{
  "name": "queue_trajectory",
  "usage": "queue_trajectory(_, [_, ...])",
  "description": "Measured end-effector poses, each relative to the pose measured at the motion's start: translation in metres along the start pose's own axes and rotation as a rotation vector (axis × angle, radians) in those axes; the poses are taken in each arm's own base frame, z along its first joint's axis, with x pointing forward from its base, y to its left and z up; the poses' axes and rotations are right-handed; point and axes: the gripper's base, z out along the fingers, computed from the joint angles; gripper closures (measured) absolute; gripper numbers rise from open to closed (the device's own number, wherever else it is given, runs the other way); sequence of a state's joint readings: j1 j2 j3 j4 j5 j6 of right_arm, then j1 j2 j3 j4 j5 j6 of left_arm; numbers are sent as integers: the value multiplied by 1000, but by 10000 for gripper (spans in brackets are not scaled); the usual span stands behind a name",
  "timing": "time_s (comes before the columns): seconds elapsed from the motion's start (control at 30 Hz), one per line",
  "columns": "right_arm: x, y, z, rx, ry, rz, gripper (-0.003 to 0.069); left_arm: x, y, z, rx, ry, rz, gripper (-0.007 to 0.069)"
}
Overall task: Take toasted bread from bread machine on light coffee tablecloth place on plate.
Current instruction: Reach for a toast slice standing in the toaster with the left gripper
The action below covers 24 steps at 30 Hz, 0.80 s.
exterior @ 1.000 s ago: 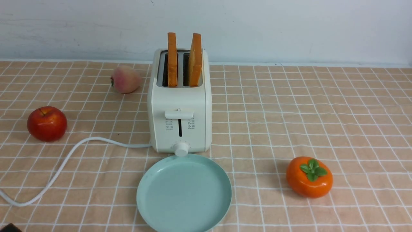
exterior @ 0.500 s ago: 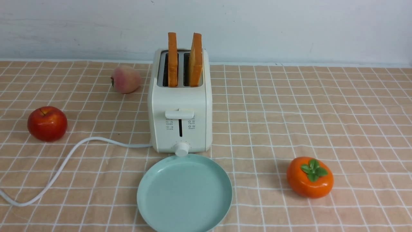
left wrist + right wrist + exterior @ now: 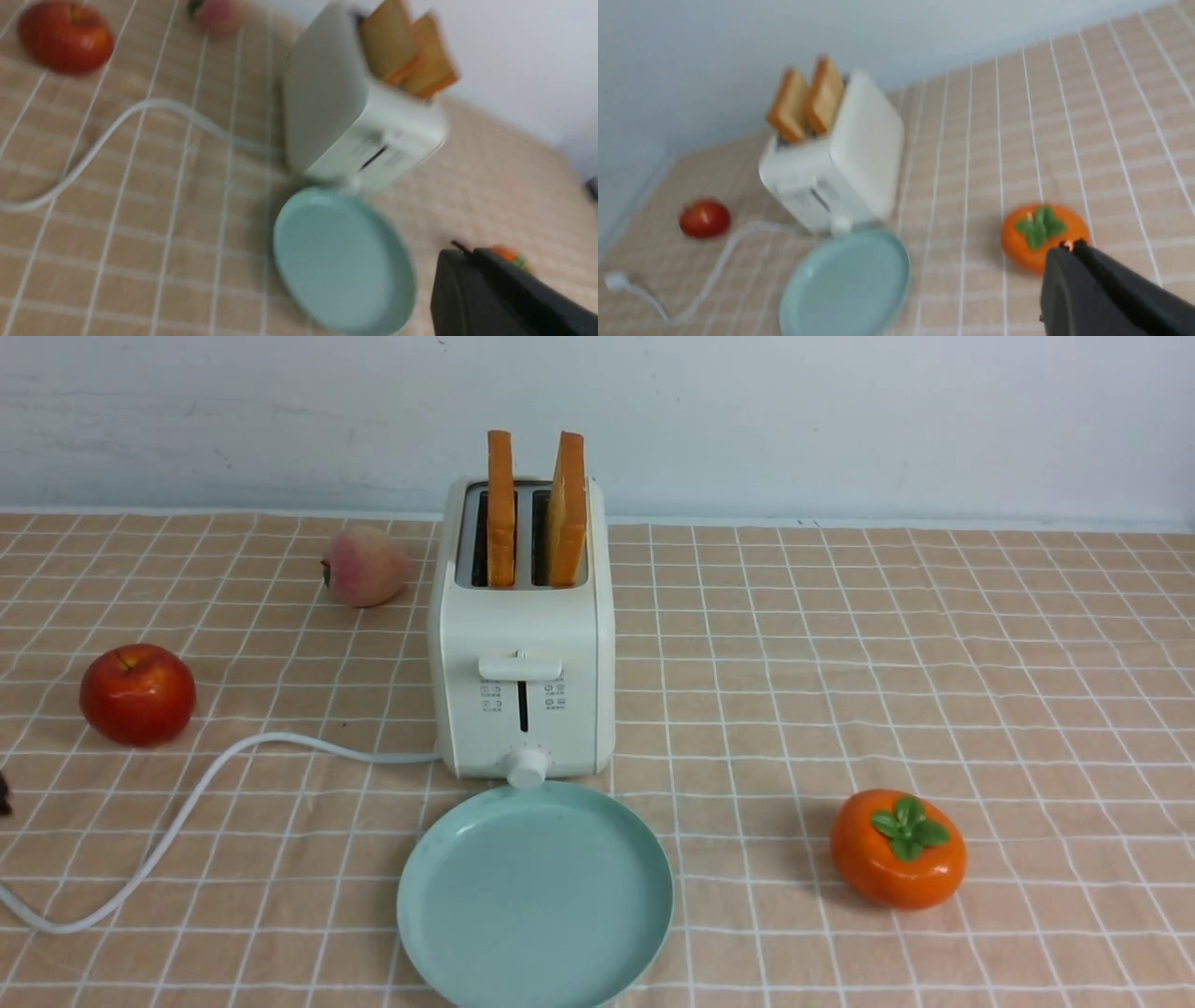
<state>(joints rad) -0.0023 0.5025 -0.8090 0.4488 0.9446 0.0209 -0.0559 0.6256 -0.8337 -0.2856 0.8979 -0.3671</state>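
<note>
With both the left end effector (image 3: pixel 460 247) and the right end effector (image 3: pixel 1064 245) clenched and nothing grasped, an empty green plate (image 3: pixel 536 896) is set on the checked tablecloth (image 3: pixel 794 709) before a white toaster (image 3: pixel 523 625), in whose slots two upright toast slices (image 3: pixel 501 523) are held.

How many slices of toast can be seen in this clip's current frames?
2. One slice stands in the toaster's left slot, the other in its right slot. Both stick up out of the top; the plate holds none.
</note>
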Motion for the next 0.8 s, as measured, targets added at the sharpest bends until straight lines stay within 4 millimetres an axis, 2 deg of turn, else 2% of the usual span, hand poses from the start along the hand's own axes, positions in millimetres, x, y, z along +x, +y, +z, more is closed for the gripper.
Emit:
queue_trajectory(0.1, [-5, -5, 23, 21, 186, -4, 671, -21, -5, 33, -58, 135, 73, 638])
queue_trajectory(0.23, [-7, -10, 45, 8, 298, -18, 667, -56, -27, 70, 23, 194, 132, 638])
queue_trajectory(0.4, [-10, -8, 50, -29, 292, -5, 661, -106, -56, 111, 124, 201, 150, 638])
queue_trajectory(0.47, [-11, -7, 50, -31, 283, -3, 659, -113, -61, 121, 130, 214, 164, 638])
queue_trajectory(0.5, [-12, -7, 50, -34, 269, -2, 658, -123, -73, 141, 136, 246, 203, 638])
queue_trajectory(0.53, [-13, -7, 50, -33, 267, -2, 657, -123, -77, 151, 135, 265, 215, 638])
queue_trajectory(0.57, [-13, -7, 50, -33, 266, -3, 657, -125, -80, 152, 135, 259, 227, 638])
queue_trajectory(0.7, [-13, -6, 50, -45, 260, 6, 654, -129, -109, 195, 89, 276, 326, 638])
queue_trajectory(0.8, [-14, -5, 50, -49, 257, 10, 652, -130, -120, 219, 59, 266, 359, 631])
